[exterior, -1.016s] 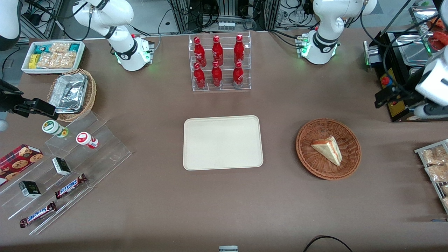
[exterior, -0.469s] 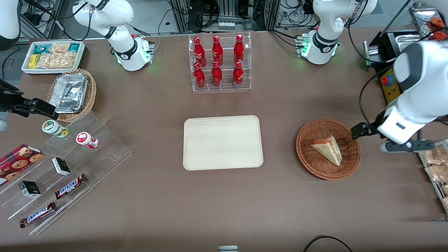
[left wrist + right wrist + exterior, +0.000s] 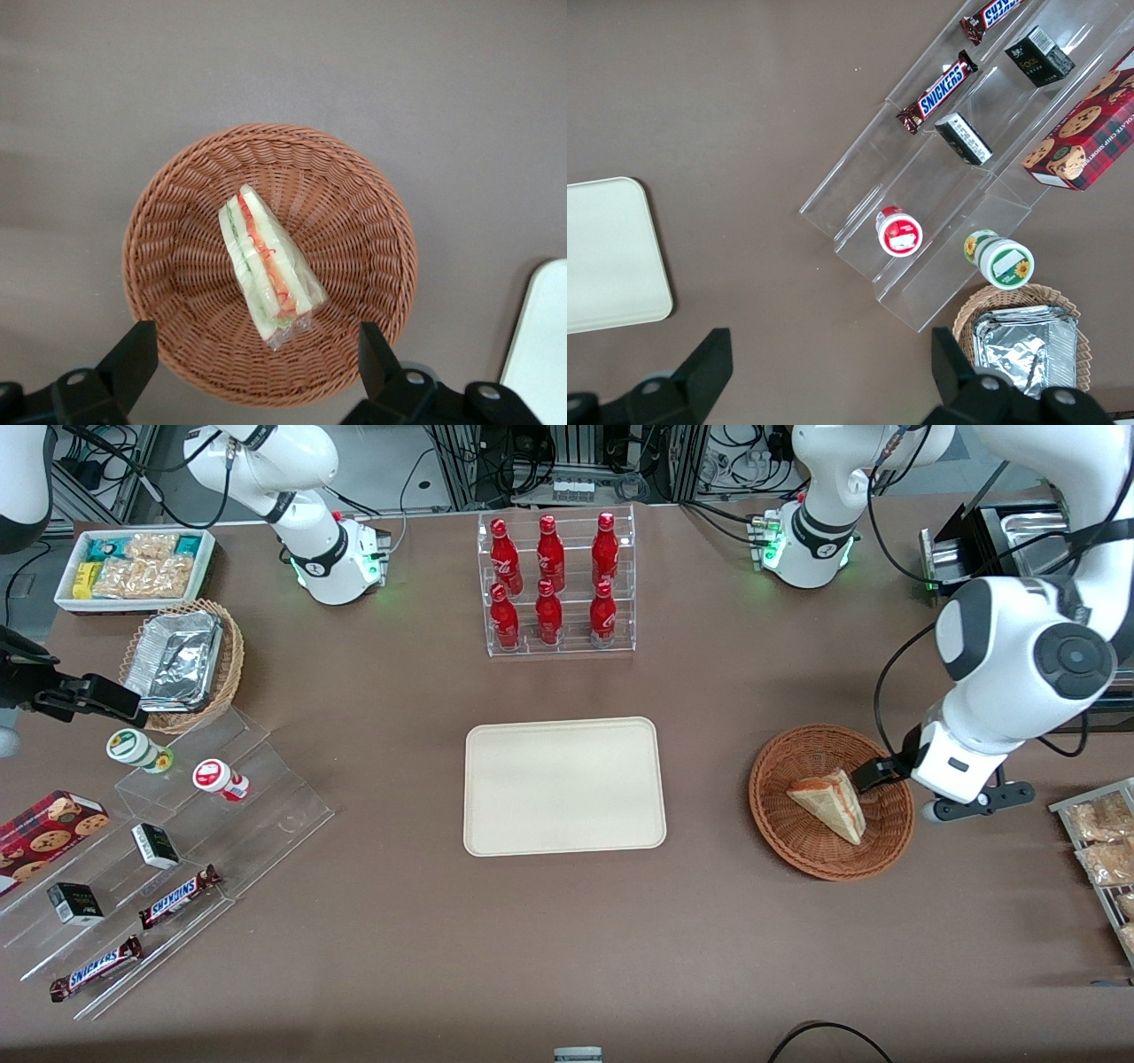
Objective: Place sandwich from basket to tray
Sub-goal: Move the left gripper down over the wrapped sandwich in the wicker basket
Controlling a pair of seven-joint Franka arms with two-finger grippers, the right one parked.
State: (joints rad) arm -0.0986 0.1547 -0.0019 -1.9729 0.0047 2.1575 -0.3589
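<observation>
This is a robotics lab dressed as a mock snack shop. White robot arms [image 3: 815, 540] are bolted to a brown-covered bench [image 3: 567, 939]. Cabled equipment racks [image 3: 576, 460] stand at twelve o'clock from an acrylic stand of red bottles [image 3: 554, 584]. Chocolate bars [image 3: 180, 895] lie on a stepped clear display [image 3: 266, 815]. The gripper [image 3: 873, 772] hangs above a wicker basket [image 3: 797, 850], fingers [image 3: 142, 341] spread.

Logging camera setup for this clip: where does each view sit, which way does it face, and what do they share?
Front view: high, facing both arms' bases, looking down at the table; the gripper hangs open over the basket.
Left wrist view: straight down on the sandwich in the basket; both fingers show.
Right wrist view: down on the candy shelves; parked fingers show.
Shared: the tray appears in all three.
</observation>
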